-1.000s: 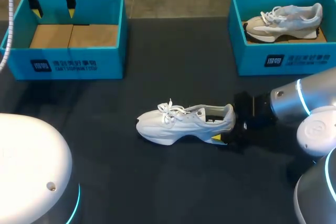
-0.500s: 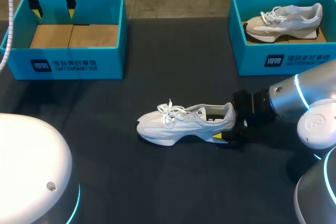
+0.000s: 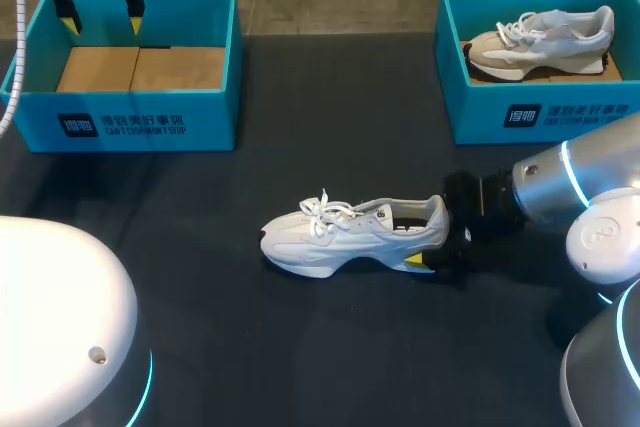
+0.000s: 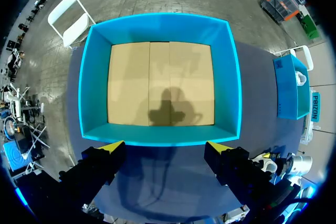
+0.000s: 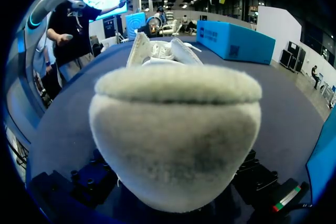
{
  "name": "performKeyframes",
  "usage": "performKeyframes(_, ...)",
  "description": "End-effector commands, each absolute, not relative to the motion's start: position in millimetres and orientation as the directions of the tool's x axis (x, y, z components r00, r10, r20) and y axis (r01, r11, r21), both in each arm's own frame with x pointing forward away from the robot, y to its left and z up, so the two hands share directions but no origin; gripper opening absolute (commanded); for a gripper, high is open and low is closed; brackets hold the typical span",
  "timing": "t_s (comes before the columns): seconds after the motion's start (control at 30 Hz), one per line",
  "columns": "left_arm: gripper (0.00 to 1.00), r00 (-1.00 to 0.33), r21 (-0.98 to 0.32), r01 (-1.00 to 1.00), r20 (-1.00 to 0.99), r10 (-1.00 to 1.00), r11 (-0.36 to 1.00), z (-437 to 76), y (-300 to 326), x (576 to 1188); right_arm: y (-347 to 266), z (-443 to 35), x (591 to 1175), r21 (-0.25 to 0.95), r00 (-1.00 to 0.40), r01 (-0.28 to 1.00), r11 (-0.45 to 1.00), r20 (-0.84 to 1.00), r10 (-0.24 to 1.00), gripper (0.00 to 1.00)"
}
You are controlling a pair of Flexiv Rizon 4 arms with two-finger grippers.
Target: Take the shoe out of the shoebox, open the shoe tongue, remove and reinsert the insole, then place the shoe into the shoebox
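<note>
A white shoe (image 3: 345, 235) lies on its sole in the middle of the dark table, toe to the left. My right gripper (image 3: 428, 244) comes in from the right and is shut on its heel; one yellow fingertip (image 3: 412, 263) shows on the near side, the other is hidden behind the shoe. In the right wrist view the fuzzy heel (image 5: 176, 129) fills the space between the fingers. My left gripper (image 3: 100, 17) hangs open over the back of the left blue shoebox (image 3: 130, 117). In its own view, the left gripper (image 4: 166, 148) holds nothing above that shoebox (image 4: 157, 22), which shows only a cardboard floor.
A second blue shoebox (image 3: 540, 117) stands at the back right with a grey and beige shoe (image 3: 545, 39) inside. My right arm's elbow (image 3: 600, 247) lies low over the table's right side.
The right arm's upper links have shifted slightly upward and back. The shoe and the left arm have stayed where they were.
</note>
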State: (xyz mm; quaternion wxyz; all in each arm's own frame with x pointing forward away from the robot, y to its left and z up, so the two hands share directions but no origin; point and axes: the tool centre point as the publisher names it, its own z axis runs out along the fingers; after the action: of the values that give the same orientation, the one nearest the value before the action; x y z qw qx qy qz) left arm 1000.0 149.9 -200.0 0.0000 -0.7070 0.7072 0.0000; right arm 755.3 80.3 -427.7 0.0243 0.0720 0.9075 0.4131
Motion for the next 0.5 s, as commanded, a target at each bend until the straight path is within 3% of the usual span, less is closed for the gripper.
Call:
performKeyframes(0.03, 1.00, 0.000, 0.000, -1.000, 0.000, -1.000, 0.000, -200.0, 149.9, 1000.0, 80.1, -433.4, 760.8, 0.752, -0.988, 0.111, 0.650, 0.014, 0.152, 0.00)
performKeyframes(0.5, 1.00, 0.031, -0.052, -0.998, -0.004, -1.000, -0.031, -190.9, 99.4, 940.3, 80.1, -433.4, 760.8, 0.752, -0.988, 0.111, 0.650, 0.014, 0.152, 0.00)
